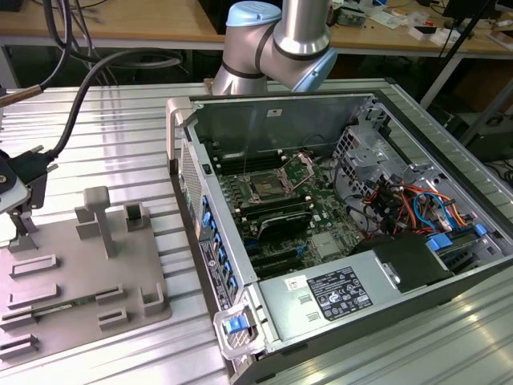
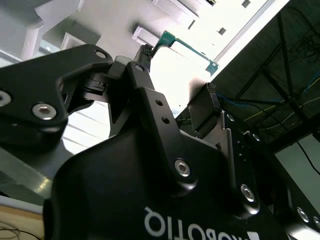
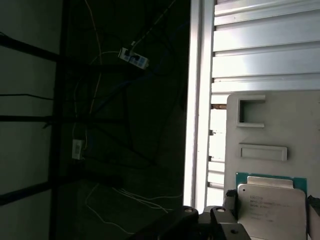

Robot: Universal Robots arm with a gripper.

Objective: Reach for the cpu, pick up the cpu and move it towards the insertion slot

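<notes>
Counted in the exterior view: one arm at the back, one open computer case on a slatted metal table. Inside the case, one insertion slot, square, with shiny frame and dark centre, on the green board. At the exterior view's left of the case, just beside it, one grey plate with several raised holders.

Much closer in the first wrist view: one cpu, with silvery top and thin green rim, seen flat above a grey plate. Near it, two raised shapes on that plate: one U-shaped bracket and one long bar. Dark parts of the gripper on two opposite sides of the chip.

From behind the black body in the second wrist view: the gripper placed about the green rim, against a very bright background.

Closed on the cpu, not only standing around it. The chip no longer rests on the plate but hangs above it. Cpu held up in the gripper, then, and well apart from the insertion slot in the case.
</notes>
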